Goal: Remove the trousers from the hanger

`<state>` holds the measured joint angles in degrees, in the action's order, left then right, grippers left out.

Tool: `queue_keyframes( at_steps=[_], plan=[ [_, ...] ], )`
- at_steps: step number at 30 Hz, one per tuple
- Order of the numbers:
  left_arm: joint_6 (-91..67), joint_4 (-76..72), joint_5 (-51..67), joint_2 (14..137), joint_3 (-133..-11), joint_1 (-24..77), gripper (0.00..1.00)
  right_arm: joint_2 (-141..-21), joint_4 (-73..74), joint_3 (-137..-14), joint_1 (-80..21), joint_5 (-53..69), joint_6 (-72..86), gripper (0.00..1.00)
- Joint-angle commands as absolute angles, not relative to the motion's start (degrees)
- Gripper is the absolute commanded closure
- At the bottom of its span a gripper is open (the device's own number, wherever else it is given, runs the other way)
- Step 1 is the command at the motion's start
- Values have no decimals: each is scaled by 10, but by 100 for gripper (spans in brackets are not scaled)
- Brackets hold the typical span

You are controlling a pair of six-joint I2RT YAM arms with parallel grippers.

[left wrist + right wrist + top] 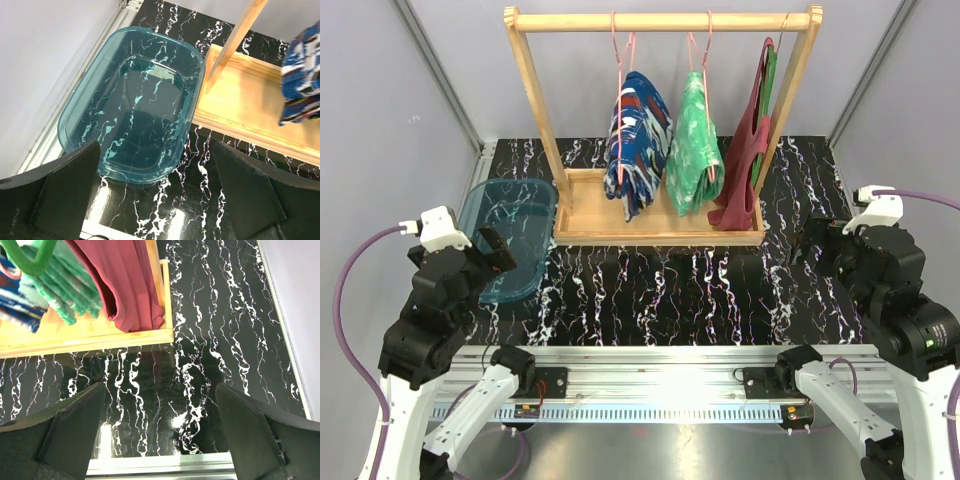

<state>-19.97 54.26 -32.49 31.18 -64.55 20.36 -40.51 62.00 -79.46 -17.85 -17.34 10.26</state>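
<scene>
Left end effector [155, 170] and right end effector [160, 410] gape wide (both empty), trousers [638, 140] hanging well beyond.

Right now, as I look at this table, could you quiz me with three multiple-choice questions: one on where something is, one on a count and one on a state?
1. Where is the teal tub relative to the wooden rack?
A. To its right
B. To its left
C. Hung on its rail

2. How many garments hang from the rack's rail?
A. One
B. Two
C. Three

3. What state is the left end effector in?
A. Open, holding nothing
B. Shut on a hanger
C. Shut on cloth

Answers:
1. B: the tub lies on the table beside the rack's left post.
2. C: the blue trousers, mint green trousers and dark red garment each hang there.
3. A: its fingers stand wide apart with nothing between them.
</scene>
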Motion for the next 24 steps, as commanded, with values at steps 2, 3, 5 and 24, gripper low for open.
queue_keyframes(
  at_steps=[2,3,5,24],
  plan=[
    [-199,506,-301,308,-654,205,1,-412,582,-804,-183,-161,96,1],
    [-198,506,-300,309,-656,206,1,-416,581,-814,-182,-150,95,1],
    [-197,507,-296,308,-658,206,1,-431,572,-828,-182,-129,93,1],
    [-181,499,-267,344,-671,205,1,-817,666,-1360,-206,22,113,20]
  ],
)
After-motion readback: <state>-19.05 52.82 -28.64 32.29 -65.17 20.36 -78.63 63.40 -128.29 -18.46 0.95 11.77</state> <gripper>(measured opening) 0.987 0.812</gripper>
